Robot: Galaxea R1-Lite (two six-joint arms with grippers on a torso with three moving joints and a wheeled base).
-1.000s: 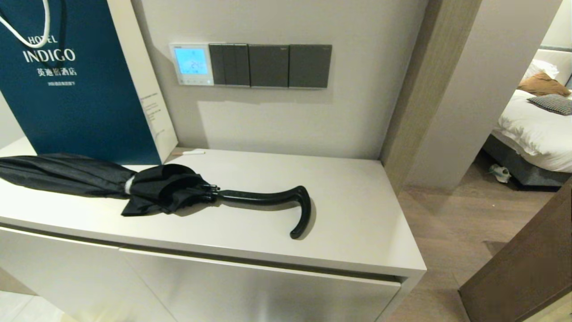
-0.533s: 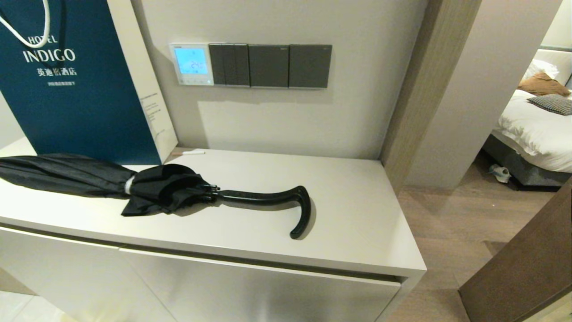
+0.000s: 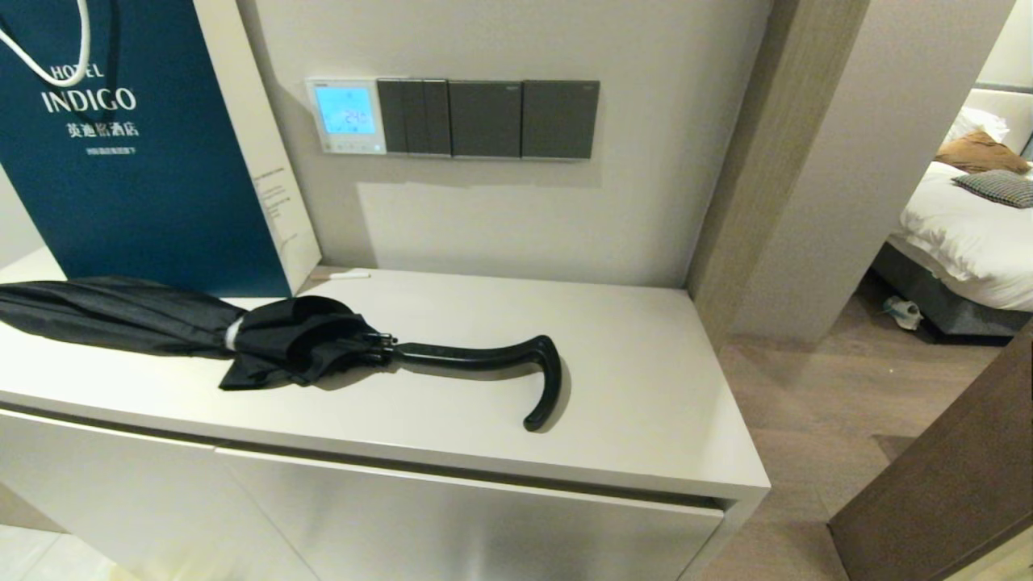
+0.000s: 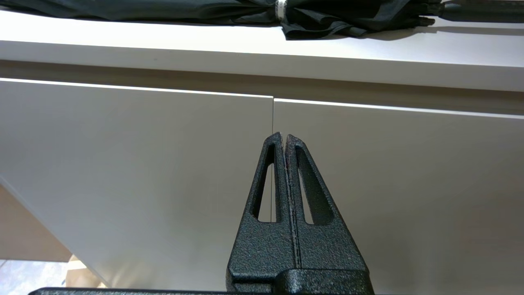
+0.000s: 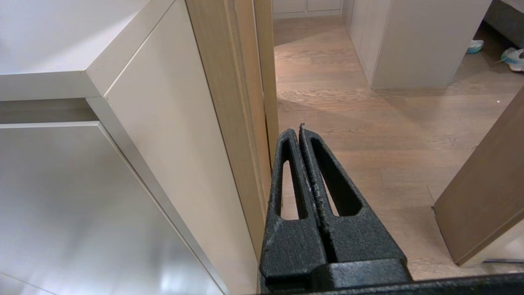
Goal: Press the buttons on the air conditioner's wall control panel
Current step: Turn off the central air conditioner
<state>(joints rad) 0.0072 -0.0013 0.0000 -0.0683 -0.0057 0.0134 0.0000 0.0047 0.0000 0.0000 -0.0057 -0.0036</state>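
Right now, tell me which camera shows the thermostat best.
The head view: the thermostat sits on the wall with its blue screen lit, left of the dark switch plates. Neither wrist view shows it; they face the cabinet front and the floor.

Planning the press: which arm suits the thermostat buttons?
Probably left. The air conditioner's wall control panel sits on the robot's left; the left end effector faces the cabinet front there, the right end effector its right corner.

A white cabinet [image 3: 646,387] stands against a pale grey wall [image 3: 516,218]. On its top lie a black umbrella [image 3: 274,343] and a blue paper bag [image 3: 137,161] leaning at the wall. To the right of the cabinet is a wooden floor [image 3: 815,403], and beyond it a bed [image 3: 968,234] with white sheets.
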